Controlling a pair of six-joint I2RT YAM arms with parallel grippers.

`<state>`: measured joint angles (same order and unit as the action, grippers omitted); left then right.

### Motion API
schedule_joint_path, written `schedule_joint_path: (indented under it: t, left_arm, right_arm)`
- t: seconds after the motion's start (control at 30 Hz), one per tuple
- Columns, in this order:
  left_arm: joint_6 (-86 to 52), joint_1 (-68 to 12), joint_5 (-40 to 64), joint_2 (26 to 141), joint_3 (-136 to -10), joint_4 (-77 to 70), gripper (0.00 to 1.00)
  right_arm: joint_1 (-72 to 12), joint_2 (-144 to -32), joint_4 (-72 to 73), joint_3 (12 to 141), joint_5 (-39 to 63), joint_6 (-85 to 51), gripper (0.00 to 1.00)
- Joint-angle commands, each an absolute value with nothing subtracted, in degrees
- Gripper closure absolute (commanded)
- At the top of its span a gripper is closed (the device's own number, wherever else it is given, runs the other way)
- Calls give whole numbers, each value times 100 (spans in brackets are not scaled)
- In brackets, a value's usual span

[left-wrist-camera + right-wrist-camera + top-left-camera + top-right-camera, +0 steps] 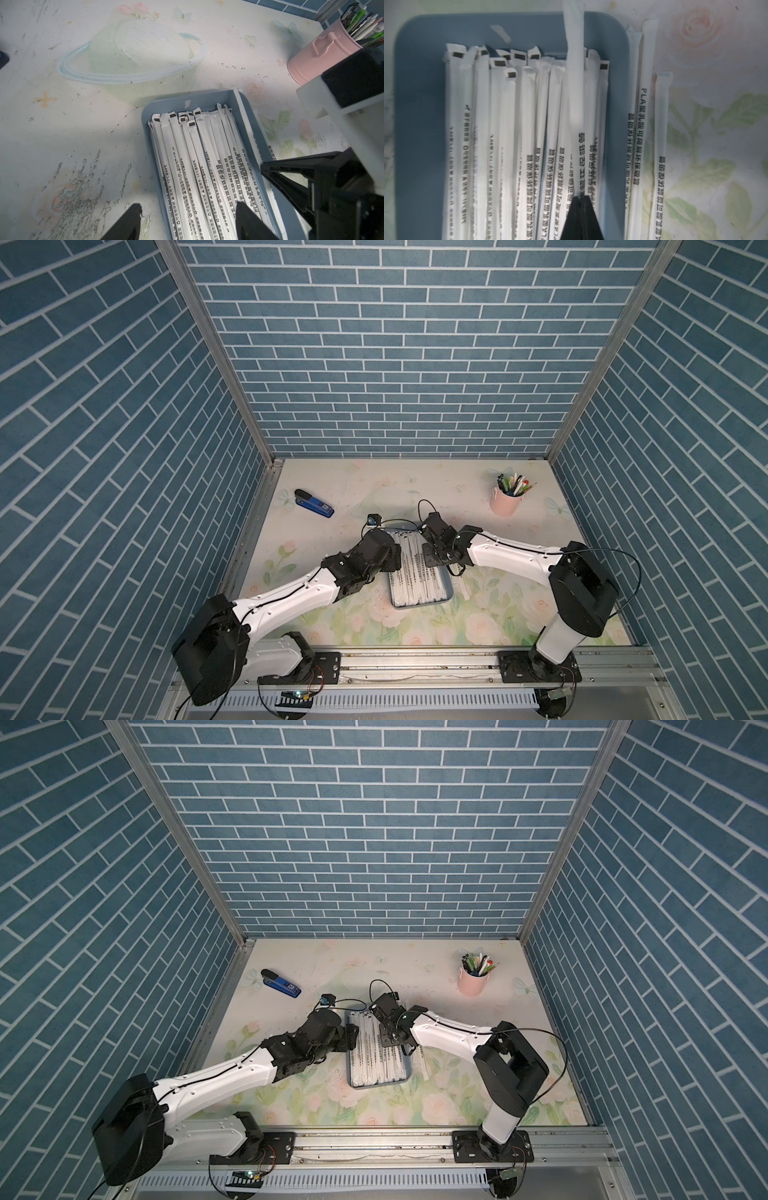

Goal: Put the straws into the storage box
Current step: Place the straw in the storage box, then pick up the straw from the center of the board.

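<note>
The storage box [419, 605] [380, 1085] is a blue-grey tray at the table's middle, holding several paper-wrapped straws [415, 572] [197, 155] [508, 124] laid lengthwise. My right gripper [580, 197] [432, 560] hangs over the box's right part, shut on one straw [575, 72] that runs from its tips above the others and past the far rim. Two or three more straws [648, 83] [461, 585] lie on the table just right of the box. My left gripper [188, 204] [392, 560] is open astride the box's left rim [145, 116], with one finger over the table and one over the straws.
A pink cup of pens [505, 504] [315, 56] stands at the back right. A blue-and-black stapler [313, 502] lies at the back left. Brick-patterned walls close in three sides, and both arms reach in from the front rail.
</note>
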<state>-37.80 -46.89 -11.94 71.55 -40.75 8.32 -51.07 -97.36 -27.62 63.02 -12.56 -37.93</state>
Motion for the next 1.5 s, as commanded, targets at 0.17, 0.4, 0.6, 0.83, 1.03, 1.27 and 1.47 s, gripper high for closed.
schedule_joint_path:
  t: [0.17, 0.4, 0.6, 0.83, 1.03, 1.27, 1.47]
  left_arm:
    - [-3711, -4649, -1223, 7009, -3920, 843, 25]
    - [-3717, -4632, -1213, 6955, -3883, 813, 25]
    - [-3735, -4632, -1195, 6957, -3885, 800, 25]
    - [-3717, -4632, -1152, 7016, -3952, 765, 25]
    - [-3707, -4632, -1151, 7040, -3989, 773, 25]
    - [-3539, -4632, -1262, 7106, -4292, 999, 26]
    - [-3331, -4696, -1289, 7499, -4764, 1032, 26]
  right_arm:
    - [-5131, -10041, -2827, 6228, -1583, -4061, 98]
    - [-5133, -10167, -2788, 6200, -1618, -4000, 91]
    - [-5133, -10058, -2848, 6231, -1648, -3938, 79]
    - [-5152, -9864, -3026, 6414, -1759, -3924, 76]
    - [-5144, -9611, -3278, 6671, -1835, -3855, 75]
    - [-4571, -8658, -3209, 6118, -1040, -3456, 82]
    - [-3799, -8286, -3242, 5483, -455, -2821, 83]
